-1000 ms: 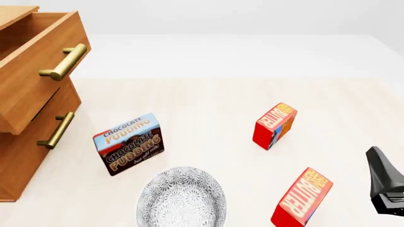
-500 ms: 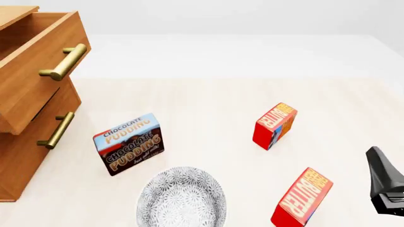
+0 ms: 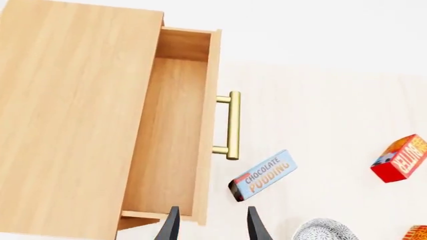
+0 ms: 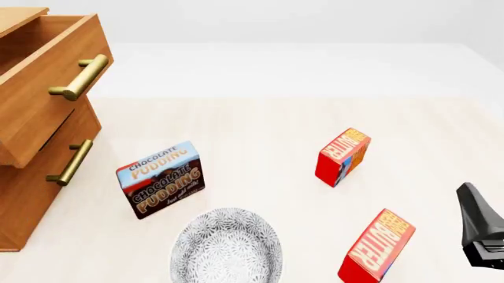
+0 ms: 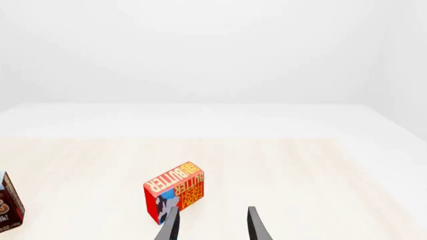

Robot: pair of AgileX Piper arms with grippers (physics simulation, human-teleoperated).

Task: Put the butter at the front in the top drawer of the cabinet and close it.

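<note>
Butter, the nearer of two alike boxes, is standing on edge in the front view, right of the patterned bowl, looking light, rigid and smooth; gripping across its narrow sides seems best. Left wrist view: the left gripper is hanging released over the top drawer, pulled open. Right wrist view: the right gripper is gaping, empty, near the farther butter box.

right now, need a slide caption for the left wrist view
Open left gripper above the pulled-out, empty top drawer, chocolate pudding box beside it.
</note>
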